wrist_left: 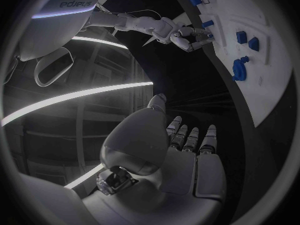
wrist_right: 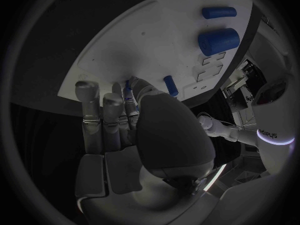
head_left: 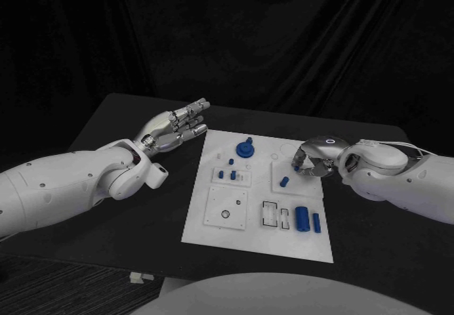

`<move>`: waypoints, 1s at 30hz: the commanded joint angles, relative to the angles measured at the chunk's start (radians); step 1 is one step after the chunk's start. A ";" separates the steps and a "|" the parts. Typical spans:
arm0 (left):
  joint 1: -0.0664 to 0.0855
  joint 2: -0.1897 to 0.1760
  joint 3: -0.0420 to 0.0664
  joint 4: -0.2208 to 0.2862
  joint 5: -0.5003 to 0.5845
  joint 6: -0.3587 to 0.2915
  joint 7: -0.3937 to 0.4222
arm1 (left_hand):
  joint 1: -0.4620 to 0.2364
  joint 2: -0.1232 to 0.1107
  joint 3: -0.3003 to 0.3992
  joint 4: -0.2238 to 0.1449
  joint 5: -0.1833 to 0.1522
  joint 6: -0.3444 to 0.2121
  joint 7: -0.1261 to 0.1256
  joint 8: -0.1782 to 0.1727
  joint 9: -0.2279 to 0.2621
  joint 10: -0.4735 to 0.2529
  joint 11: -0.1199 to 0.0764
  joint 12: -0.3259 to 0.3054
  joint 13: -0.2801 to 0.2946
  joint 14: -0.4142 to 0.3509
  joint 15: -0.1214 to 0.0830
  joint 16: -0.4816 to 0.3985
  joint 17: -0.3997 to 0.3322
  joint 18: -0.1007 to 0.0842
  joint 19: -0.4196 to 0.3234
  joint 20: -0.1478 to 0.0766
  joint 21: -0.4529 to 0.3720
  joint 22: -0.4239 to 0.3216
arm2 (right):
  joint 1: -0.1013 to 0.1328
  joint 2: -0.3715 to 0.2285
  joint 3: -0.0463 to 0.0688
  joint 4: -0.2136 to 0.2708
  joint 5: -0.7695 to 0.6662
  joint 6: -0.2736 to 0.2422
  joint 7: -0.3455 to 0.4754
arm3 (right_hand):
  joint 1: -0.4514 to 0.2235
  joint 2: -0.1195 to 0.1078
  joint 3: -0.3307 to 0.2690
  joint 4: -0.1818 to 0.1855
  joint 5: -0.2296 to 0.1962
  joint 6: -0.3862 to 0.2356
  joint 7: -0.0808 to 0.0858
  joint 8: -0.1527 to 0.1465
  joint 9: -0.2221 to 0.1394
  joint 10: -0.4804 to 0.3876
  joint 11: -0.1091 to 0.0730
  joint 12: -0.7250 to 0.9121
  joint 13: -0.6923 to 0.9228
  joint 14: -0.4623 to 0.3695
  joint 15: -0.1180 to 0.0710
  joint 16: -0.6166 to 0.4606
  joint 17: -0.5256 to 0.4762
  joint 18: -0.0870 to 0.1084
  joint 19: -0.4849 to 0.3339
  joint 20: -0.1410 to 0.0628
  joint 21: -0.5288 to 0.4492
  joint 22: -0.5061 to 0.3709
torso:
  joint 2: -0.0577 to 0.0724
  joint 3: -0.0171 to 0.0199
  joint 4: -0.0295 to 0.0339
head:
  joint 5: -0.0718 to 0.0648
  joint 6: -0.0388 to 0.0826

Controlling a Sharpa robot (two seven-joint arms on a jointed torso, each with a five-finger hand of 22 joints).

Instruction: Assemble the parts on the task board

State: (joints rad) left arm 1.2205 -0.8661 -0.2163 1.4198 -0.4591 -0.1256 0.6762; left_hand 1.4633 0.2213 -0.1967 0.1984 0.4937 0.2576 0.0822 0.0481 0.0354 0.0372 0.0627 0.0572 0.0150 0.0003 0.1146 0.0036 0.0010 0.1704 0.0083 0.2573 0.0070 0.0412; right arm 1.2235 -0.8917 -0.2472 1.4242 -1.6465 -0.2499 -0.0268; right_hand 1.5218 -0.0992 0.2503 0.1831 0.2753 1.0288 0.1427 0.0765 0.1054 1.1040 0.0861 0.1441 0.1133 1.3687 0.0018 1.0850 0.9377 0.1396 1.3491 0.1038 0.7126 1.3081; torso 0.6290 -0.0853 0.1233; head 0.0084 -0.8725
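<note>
The task board [head_left: 269,243] lies in the middle of the table [head_left: 113,131], its long axis running from the near edge to the far edge. Blue parts are scattered over it: a round stepped part [head_left: 245,150] near the far edge, small pegs [head_left: 227,174] toward the left edge, a thick cylinder [head_left: 302,218] and a slimmer bar [head_left: 316,223] near the right edge toward the near corner. A small blue piece [head_left: 286,182] stands on the right half of the board, just beside the right hand's fingertips.

The right hand [head_left: 317,165] sits over the board's right edge, fingers curled down toward the plate. In the right wrist view a small blue part [wrist_right: 128,87] shows between its fingertips at the board surface; whether the fingers actually pinch it or only touch it, I cannot tell.

The left hand [head_left: 175,128] hovers off the board, beyond its far-left corner, fingers extended and apart, holding nothing.

The right hand is clearly nearer the work; the coming move probably depends on that small part beneath its fingertips lining up with its seat.
</note>
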 commanded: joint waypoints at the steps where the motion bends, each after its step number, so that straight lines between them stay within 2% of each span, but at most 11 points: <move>1: -0.002 0.003 0.001 0.001 0.009 0.011 0.033 | 0.005 -0.007 0.001 -0.008 0.005 0.009 0.001 0.004 0.001 0.001 0.013 0.006 0.002 0.000 0.006 -0.004 -0.001 0.010 0.000 0.010 0.002 0.002 | -0.005 0.003 0.000 -0.003 -0.007 -0.010 0.001 | 0.013 -0.003 0.012 -0.005 0.008 0.009 0.003 0.002 0.000 0.011 0.001 -0.006 -0.004 0.001 0.003 0.002 -0.002 -0.008 0.006 0.000 0.003 0.089 | 0.000 0.0007 -0.0001 | -0.001 0.000; 6: -0.003 0.003 0.001 -0.001 0.009 0.011 0.032 | 0.006 -0.007 0.002 -0.011 0.011 0.015 0.004 0.005 0.002 0.003 0.015 0.007 0.002 0.000 0.012 -0.004 -0.001 0.010 0.001 0.013 0.003 0.005 | -0.007 0.006 0.000 -0.005 -0.007 -0.011 0.000 | 0.013 -0.005 0.018 -0.006 0.006 0.018 0.005 0.004 0.001 0.022 0.003 -0.007 -0.007 0.001 0.004 0.002 -0.003 -0.009 0.007 0.001 0.010 0.090 | 0.000 0.0002 0.0021 | -0.001 0.000; 14: -0.003 0.004 0.001 -0.002 0.009 0.013 0.029 | 0.007 -0.008 0.004 -0.015 0.014 0.020 0.006 0.006 0.002 0.006 0.018 0.009 0.003 0.000 0.017 -0.004 -0.001 0.011 0.003 0.016 0.004 0.009 | -0.007 0.015 0.000 -0.012 -0.007 -0.003 -0.004 | 0.017 -0.007 0.032 -0.010 -0.001 0.036 0.001 0.009 0.003 0.042 -0.001 -0.010 -0.013 0.004 0.001 0.005 -0.002 -0.010 0.009 0.000 0.019 0.092 | 0.000 -0.0009 0.0016 | 0.004 0.000; 20: -0.004 0.006 0.001 -0.003 0.009 0.016 0.026 | 0.008 -0.007 0.006 -0.017 0.015 0.024 0.008 0.007 0.003 0.007 0.020 0.010 0.003 0.000 0.021 -0.004 -0.001 0.011 0.006 0.020 0.006 0.017 | -0.008 0.019 0.000 -0.015 -0.007 0.005 -0.007 | 0.030 -0.008 0.048 -0.023 -0.002 0.057 -0.002 0.014 0.006 0.066 -0.007 -0.014 -0.019 0.006 -0.003 0.002 -0.007 -0.010 0.011 -0.003 0.031 0.093 | 0.000 -0.0003 0.0031 | 0.009 0.000; 30: -0.006 0.008 0.001 -0.008 0.009 0.018 0.022 | 0.010 -0.006 0.011 -0.024 0.017 0.030 0.012 0.008 0.003 0.011 0.025 0.012 0.004 0.000 0.029 -0.004 -0.001 0.012 0.012 0.028 0.011 0.030 | -0.009 0.012 0.000 -0.009 -0.007 -0.016 -0.008 | 0.034 -0.007 0.059 -0.035 -0.005 0.088 -0.010 0.024 0.012 0.100 -0.015 -0.017 -0.025 0.013 -0.011 -0.005 -0.015 -0.012 0.019 -0.010 0.054 0.097 | -0.001 -0.0003 0.0013 | 0.018 0.000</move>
State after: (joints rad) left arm 1.2166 -0.8604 -0.2164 1.4111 -0.4584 -0.1189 0.6767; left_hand 1.4671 0.2175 -0.1856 0.1819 0.5045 0.2807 0.0913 0.0520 0.0377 0.0483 0.0807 0.0649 0.0172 0.0005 0.1362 0.0036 0.0015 0.1704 0.0226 0.2788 0.0113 0.0694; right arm 1.2205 -0.8769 -0.2455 1.4143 -1.6468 -0.2571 -0.0254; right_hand 1.5482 -0.1055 0.3036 0.1490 0.2771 1.1094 0.1304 0.0967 0.1160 1.1973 0.0678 0.1291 0.0872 1.3759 -0.0054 1.0849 0.9232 0.1399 1.3598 0.0930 0.7630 1.3077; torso 0.6291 -0.0856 0.1256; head 0.0246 -0.8725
